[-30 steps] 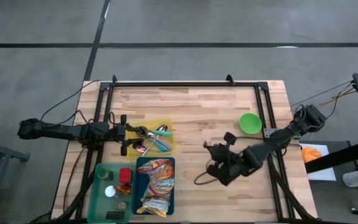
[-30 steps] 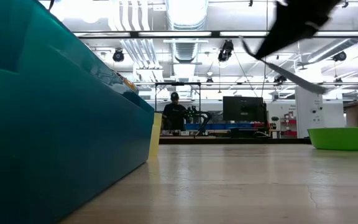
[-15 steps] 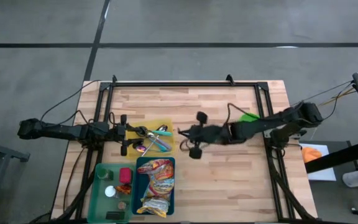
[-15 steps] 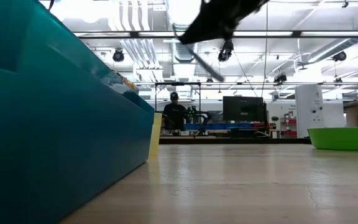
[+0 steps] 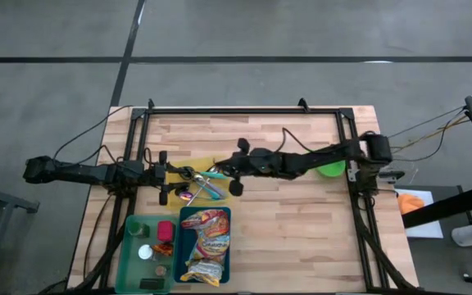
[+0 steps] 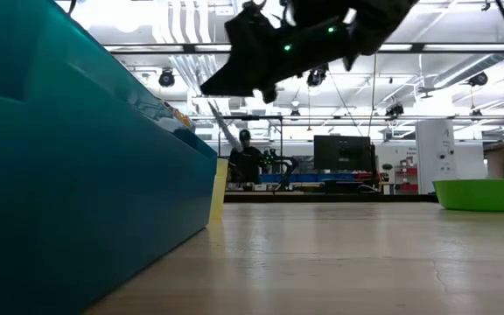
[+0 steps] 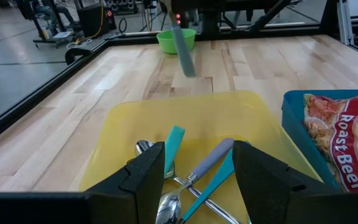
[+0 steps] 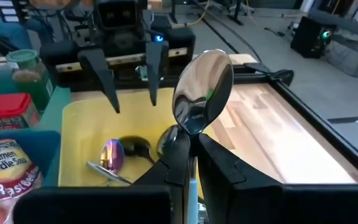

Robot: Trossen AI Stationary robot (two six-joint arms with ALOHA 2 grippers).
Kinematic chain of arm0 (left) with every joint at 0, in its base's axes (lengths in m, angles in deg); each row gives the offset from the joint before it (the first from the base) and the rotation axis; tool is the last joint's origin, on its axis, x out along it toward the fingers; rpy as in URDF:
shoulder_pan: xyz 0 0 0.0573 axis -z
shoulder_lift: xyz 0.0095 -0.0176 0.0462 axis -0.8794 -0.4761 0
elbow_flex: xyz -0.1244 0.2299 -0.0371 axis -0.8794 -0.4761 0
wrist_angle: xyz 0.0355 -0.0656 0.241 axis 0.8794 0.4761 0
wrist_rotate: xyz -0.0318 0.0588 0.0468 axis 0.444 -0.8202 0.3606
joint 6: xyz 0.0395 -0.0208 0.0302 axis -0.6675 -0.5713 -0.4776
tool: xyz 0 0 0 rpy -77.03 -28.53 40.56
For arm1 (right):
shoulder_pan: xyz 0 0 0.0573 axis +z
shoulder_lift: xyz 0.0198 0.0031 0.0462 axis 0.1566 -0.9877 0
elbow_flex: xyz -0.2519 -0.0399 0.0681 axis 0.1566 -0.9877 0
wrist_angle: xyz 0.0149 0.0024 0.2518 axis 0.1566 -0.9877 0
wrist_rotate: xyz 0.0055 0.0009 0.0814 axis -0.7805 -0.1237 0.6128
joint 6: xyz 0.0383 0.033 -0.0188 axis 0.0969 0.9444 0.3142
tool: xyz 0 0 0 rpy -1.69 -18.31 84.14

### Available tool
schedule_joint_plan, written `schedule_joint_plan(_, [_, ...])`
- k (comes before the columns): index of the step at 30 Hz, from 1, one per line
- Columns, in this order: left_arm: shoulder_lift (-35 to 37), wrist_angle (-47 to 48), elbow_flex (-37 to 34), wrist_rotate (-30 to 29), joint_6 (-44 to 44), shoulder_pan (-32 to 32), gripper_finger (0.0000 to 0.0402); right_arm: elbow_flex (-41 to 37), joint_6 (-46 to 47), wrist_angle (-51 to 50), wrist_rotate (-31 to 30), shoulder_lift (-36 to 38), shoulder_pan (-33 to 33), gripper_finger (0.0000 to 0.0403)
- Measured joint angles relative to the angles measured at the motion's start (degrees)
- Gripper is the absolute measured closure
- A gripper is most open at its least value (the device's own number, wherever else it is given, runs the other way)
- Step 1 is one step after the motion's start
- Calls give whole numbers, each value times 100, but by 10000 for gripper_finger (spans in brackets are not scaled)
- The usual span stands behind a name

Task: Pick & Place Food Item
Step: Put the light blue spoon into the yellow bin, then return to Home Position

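Note:
My right gripper [image 5: 231,170] [image 8: 191,149] reaches across the table from the right. It is shut on a shiny spoon [image 8: 202,90] above the right end of the yellow tray [image 5: 222,193]. Several other spoons [image 7: 197,174] lie in that tray. My left gripper [image 7: 197,186] stands open at the tray's left end, holding nothing. Noodle packets [image 5: 205,242] lie in the teal bin [image 5: 179,246] near the front edge. In the low view the held spoon [image 6: 226,131] slants down from the gripper, clear of the table. My right gripper pinches the spoon's handle just behind the bowl [image 8: 190,144] between its two fingers. The fingers come from the table's right, slanting a little downward, and lie along the spoon. The bowl sticks out ahead of the fingertips. The spoon is lifted clear above the yellow tray.
A green bin [image 5: 129,246] with jars and a red-lidded tub stands left of the teal bin. A green bowl [image 5: 332,169] sits at the right, partly under my right arm. A black frame [image 5: 244,111] borders the table. Bare wood lies at the front right.
My right gripper has swung with the spoon from the table's front middle toward the left and far side, ending over the yellow tray's right end. It has turned so that it points toward the left arm. The spoon stays clear of the table.

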Motion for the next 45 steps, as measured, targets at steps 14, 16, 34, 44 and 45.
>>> schedule_joint_plan(14, [-99,-2,0,0,0,0,212,1644,1181,-945,258,-1217,-23,380])
schedule_joint_plan(16, [-103,0,0,0,-2,0,212,1825,1214,-1578,252,-1289,-24,380])
schedule_joint_plan(34, [-111,0,0,0,-1,0,212,2106,2256,-3400,263,-1463,-119,381])
schedule_joint_plan(44, [-111,0,0,0,0,-2,212,2100,2275,-3345,251,-1464,-133,380])
schedule_joint_plan(45, [-110,0,0,-1,0,-1,212,2100,2274,-3326,249,-1464,-133,380])
